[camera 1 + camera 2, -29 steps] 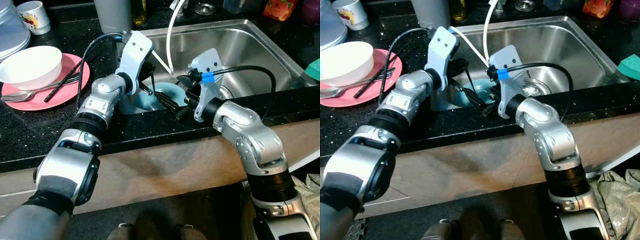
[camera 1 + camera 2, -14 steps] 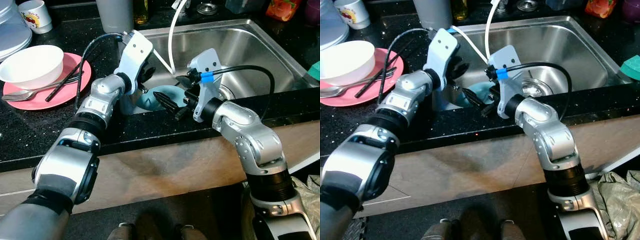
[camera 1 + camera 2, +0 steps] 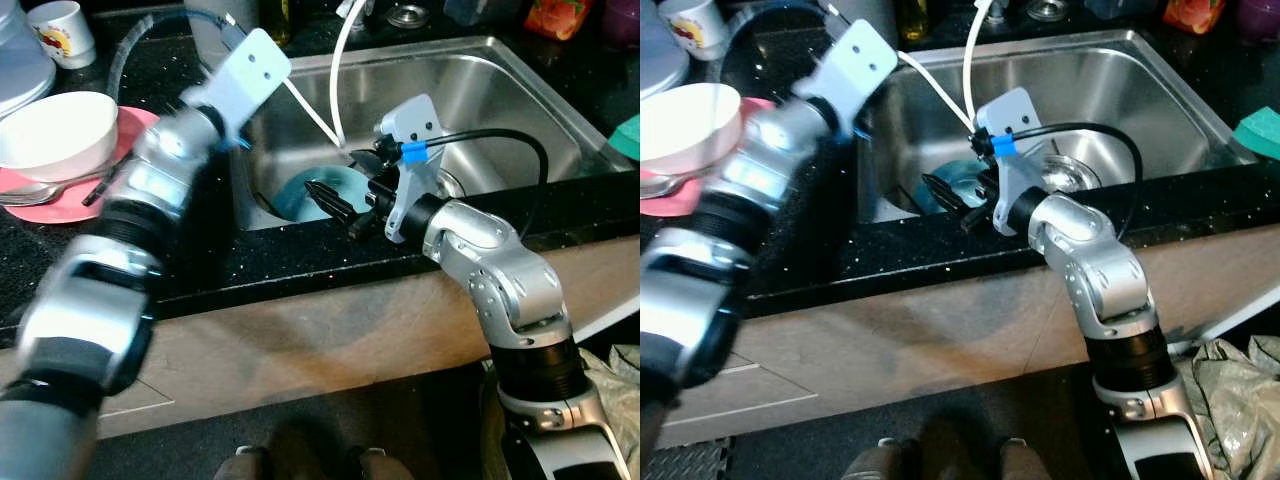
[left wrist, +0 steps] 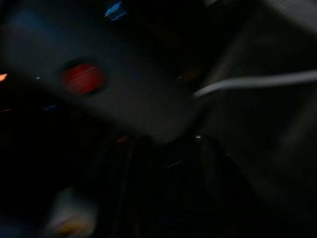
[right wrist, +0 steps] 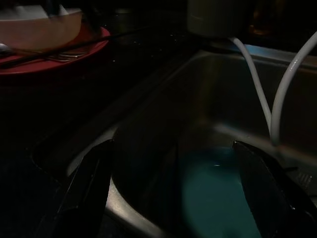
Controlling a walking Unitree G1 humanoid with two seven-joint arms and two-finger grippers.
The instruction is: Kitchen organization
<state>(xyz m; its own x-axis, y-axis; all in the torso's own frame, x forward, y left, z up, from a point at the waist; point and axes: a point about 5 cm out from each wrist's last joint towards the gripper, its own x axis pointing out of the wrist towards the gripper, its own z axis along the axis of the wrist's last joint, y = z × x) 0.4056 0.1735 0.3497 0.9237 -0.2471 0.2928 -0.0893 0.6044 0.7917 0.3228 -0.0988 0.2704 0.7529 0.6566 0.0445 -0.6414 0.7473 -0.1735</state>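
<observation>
A blue plate (image 3: pixel 298 196) lies in the steel sink (image 3: pixel 500 90) near its front left corner. My right gripper (image 3: pixel 335 208) hovers just above the plate's near edge and points left. In the right wrist view it (image 5: pixel 172 146) stands open, with the plate (image 5: pixel 218 193) below and nothing between the fingers (image 5: pixel 84 188). My left arm (image 3: pixel 170 160) is blurred and raised over the counter left of the sink, its wrist plate (image 3: pixel 245 65) high. The left wrist view is dark and smeared.
A white bowl (image 3: pixel 55 130) sits on a pink plate (image 3: pixel 135 120) with chopsticks and a spoon on the black counter at the left. A white cup (image 3: pixel 62 30) stands behind. A white hose (image 3: pixel 340 70) hangs into the sink. A green sponge (image 3: pixel 628 138) lies at the right.
My left arm has swung up out of the sink and leftward over the counter, blurred by the motion. My right gripper stays over the blue plate.
</observation>
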